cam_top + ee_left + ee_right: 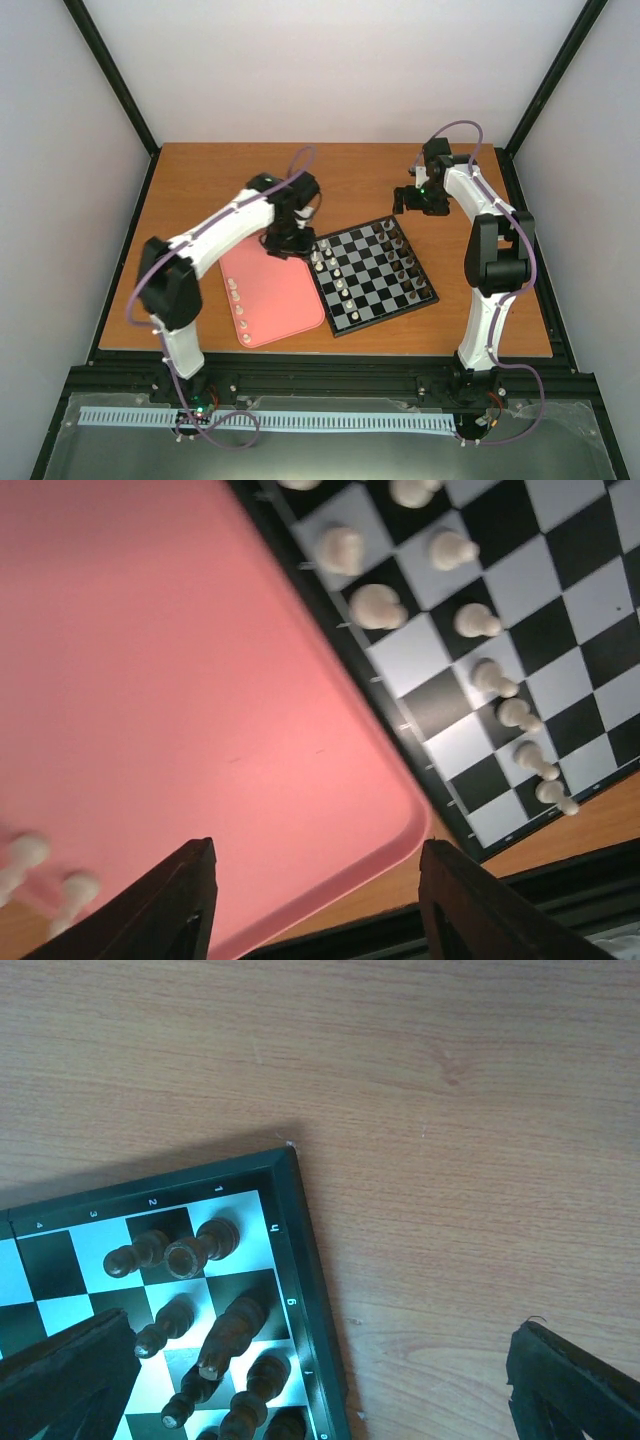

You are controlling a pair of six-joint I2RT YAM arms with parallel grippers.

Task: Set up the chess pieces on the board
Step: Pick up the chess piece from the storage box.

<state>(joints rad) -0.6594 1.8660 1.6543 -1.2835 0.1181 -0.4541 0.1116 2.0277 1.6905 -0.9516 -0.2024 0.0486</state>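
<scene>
Seen by the top external camera, a table (400, 165) of orange-brown wood is enclosed by a black frame (120, 80) and pale walls (330, 60). The board (372, 275) is laid slantwise near the middle of the table, and a pink tray (285, 300) is placed just beside it on the left. The chess pieces (319, 262) are found in two places. Two files are stood on the left side of the board, and a short row is lined along the left edge of the tray. Dark pieces (405, 262) are stood on the right side of the board. The left gripper (285, 245) is held over the far edge of the tray, and the right gripper (412, 200) beyond the far corner of the board. From this height the kinds of the pieces cannot be told, and the jaws are not clearly shown.

In the left wrist view most of the picture is filled by the tray, with the board's black rim along its edge. Whether the two touch cannot be told. The pale pieces are seen on the two files nearest the tray. A few more on the tray are blurred and cut off at the lower left. The fingers (185, 900) are spread wide with nothing between them.

In the right wrist view bare wood and one corner of the board are shown, with dark pieces on it. The fingers (60, 1380) are cut off at both lower corners. They are far apart, and nothing is grasped.
</scene>
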